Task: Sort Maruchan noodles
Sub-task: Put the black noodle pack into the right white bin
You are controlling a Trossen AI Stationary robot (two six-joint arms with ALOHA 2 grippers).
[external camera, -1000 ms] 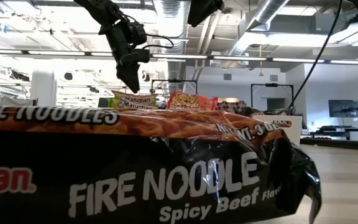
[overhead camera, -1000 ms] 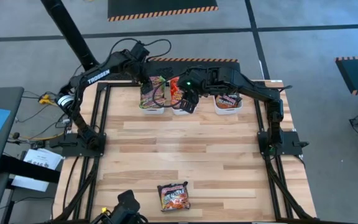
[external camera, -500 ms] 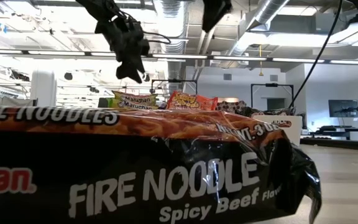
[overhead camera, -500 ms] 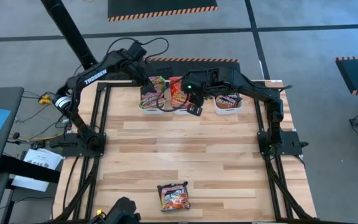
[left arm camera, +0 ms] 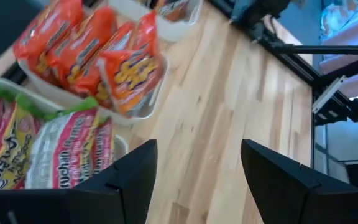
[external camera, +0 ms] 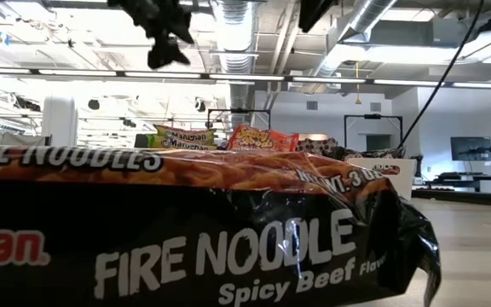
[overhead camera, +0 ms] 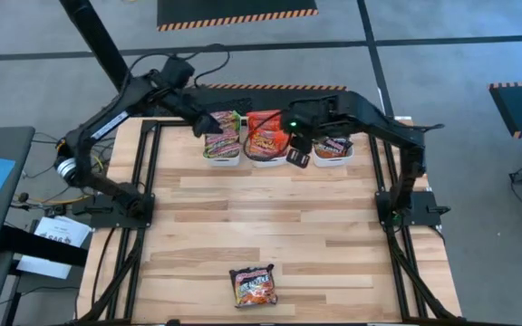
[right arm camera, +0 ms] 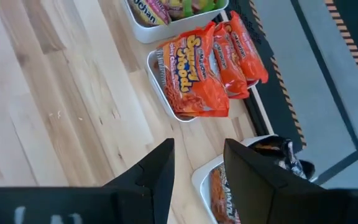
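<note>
One black-purple packet (overhead camera: 254, 285) lies alone low in the high view on the worktop (overhead camera: 279, 226), seemingly the last unsorted. Far up-centre, three white bins (overhead camera: 267, 160) keep colours apart: green-yellow packets (overhead camera: 222, 132), red-orange packets (overhead camera: 265, 134), black-purple ones (overhead camera: 333, 145), too overlapped to count. Above them the left gripper (overhead camera: 203, 123) and right gripper (overhead camera: 299, 156) hover, fingers open and empty.

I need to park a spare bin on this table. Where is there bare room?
The broad wood between the three bins at the far edge and the lone black packet near the front edge is bare. The far edge is crowded: green bin, orange bin, black bin, both grippers overhead.
</note>
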